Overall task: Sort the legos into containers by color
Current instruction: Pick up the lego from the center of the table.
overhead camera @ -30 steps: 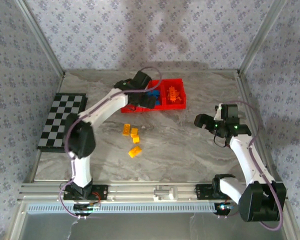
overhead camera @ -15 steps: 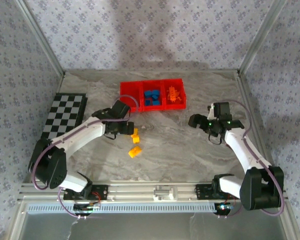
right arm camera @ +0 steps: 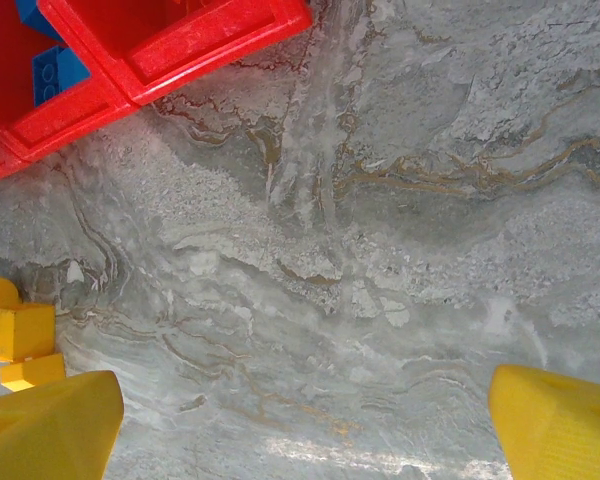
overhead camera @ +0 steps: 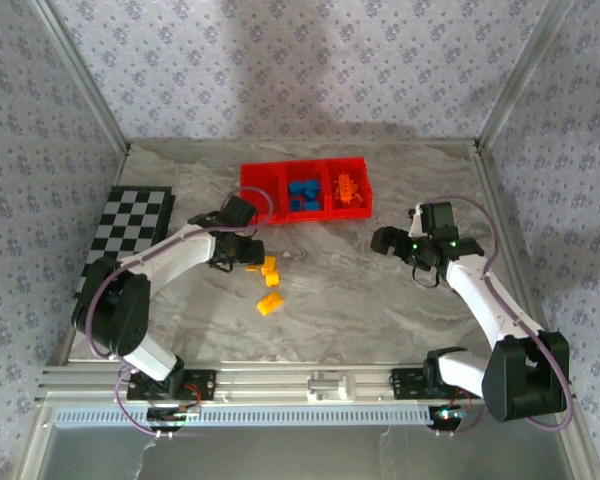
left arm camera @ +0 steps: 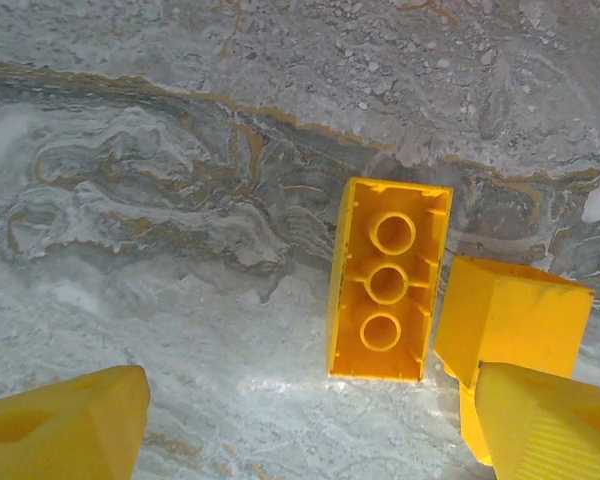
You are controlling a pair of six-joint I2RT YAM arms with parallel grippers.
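three red bins [overhead camera: 259,196] stand joined in a row at the far side of the marble table [overhead camera: 380,310], with blue bricks [overhead camera: 301,193] in the middle one and orange bricks [overhead camera: 348,187] in the right one. a few yellow bricks [overhead camera: 270,266] lie loose on the table in front of the bins, with one more yellow brick [overhead camera: 269,304] a little nearer the arms. the left gripper [overhead camera: 250,253] hangs low just to the left of that cluster, and a checkered board [overhead camera: 125,238] lies off to its left. from its wrist camera, the left gripper [left arm camera: 310,400] is spread wide with nothing between its yellow fingers [left arm camera: 65,430]. an upturned yellow brick [left arm camera: 388,280], hollow side up, lies on the table just ahead, nearer the right finger, and a second yellow brick [left arm camera: 512,318] sits just beside it, partly behind that fingertip. the right gripper [overhead camera: 382,240] hovers well to the right of the bricks, below the right end of the bins. its wrist camera shows the right gripper [right arm camera: 300,420] also wide apart and holding nothing, over bare marble.
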